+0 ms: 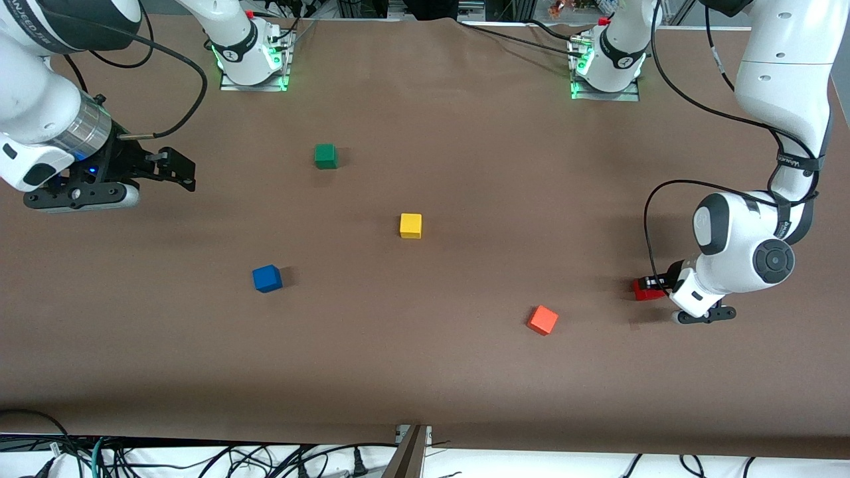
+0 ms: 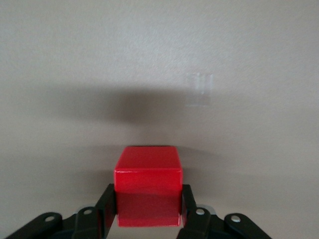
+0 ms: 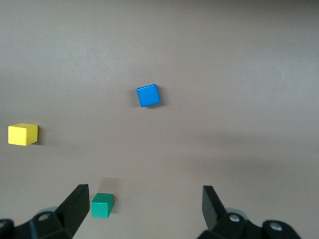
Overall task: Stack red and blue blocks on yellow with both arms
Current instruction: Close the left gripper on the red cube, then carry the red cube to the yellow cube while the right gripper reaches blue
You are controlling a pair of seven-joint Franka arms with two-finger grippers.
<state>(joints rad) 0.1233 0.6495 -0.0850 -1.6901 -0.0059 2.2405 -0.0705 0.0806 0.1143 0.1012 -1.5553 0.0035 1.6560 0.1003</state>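
The red block (image 1: 641, 290) sits between the fingers of my left gripper (image 1: 654, 287), low at the table toward the left arm's end. In the left wrist view both fingers (image 2: 105, 209) press the sides of the red block (image 2: 148, 174). I cannot tell whether it still touches the table. The yellow block (image 1: 411, 226) stands alone mid-table. The blue block (image 1: 267, 278) lies nearer to the front camera, toward the right arm's end. My right gripper (image 1: 178, 167) hangs open and empty above the right arm's end. Its wrist view (image 3: 144, 196) shows the blue block (image 3: 148, 95) and the yellow block (image 3: 23, 134).
A green cube (image 1: 325, 156) lies farther from the front camera than the yellow block and also shows in the right wrist view (image 3: 101, 205). An orange-red cube (image 1: 543, 320) lies between the yellow and red blocks, nearer to the front camera. Brown paper covers the table (image 1: 465, 372).
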